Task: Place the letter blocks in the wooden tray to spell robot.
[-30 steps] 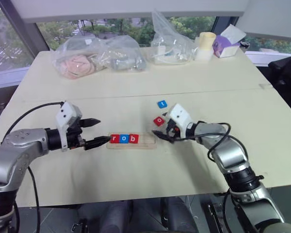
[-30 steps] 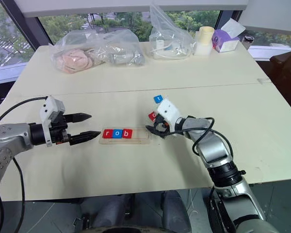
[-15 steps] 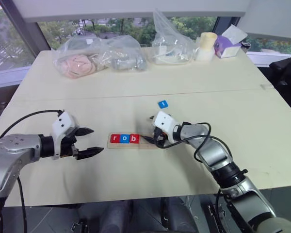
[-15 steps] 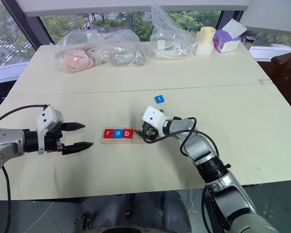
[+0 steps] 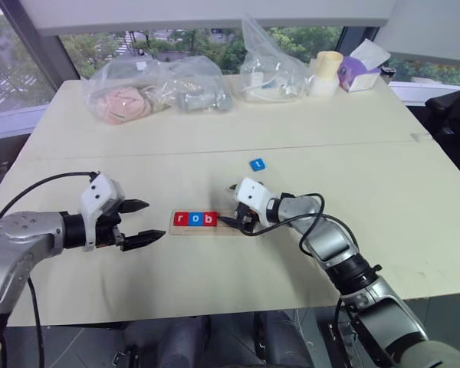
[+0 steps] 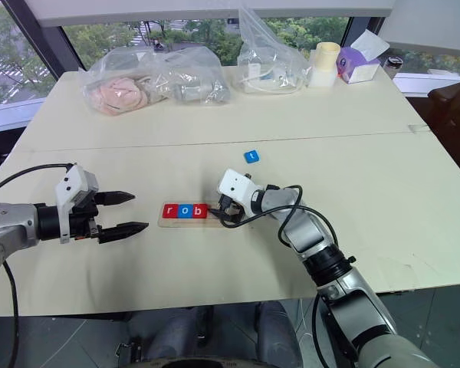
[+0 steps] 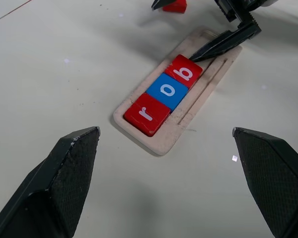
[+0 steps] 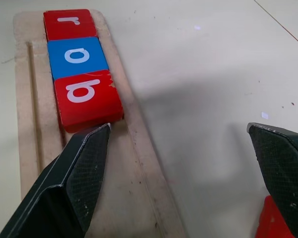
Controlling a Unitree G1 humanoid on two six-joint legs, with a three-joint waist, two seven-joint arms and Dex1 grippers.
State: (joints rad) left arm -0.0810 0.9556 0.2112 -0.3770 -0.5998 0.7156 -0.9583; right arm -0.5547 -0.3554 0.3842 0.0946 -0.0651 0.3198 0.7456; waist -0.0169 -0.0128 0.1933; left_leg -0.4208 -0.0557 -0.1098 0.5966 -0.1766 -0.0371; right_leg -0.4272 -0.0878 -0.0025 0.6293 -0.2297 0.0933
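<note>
Both grippers are being held wide apart, with nothing pinched between their fingers. Largest of all, the pale table (image 5: 215,284) is lying beneath them. Next, the wooden tray (image 7: 209,69) is resting between the two grippers: the left gripper (image 5: 140,221) is being kept a little way off one end, while the right gripper (image 5: 234,216) is being held low over the other end, one finger (image 8: 74,173) just beside the red b tile (image 8: 87,98). Three letter blocks are seated in the tray, touching in a row: the red r tile (image 8: 69,23), the blue o tile (image 8: 77,55), then the b. A red tile (image 7: 175,6) is lying on the table by the right gripper's other finger (image 8: 283,168). The blue t tile (image 5: 257,164) is lying beyond the right gripper, well apart from the tray.
</note>
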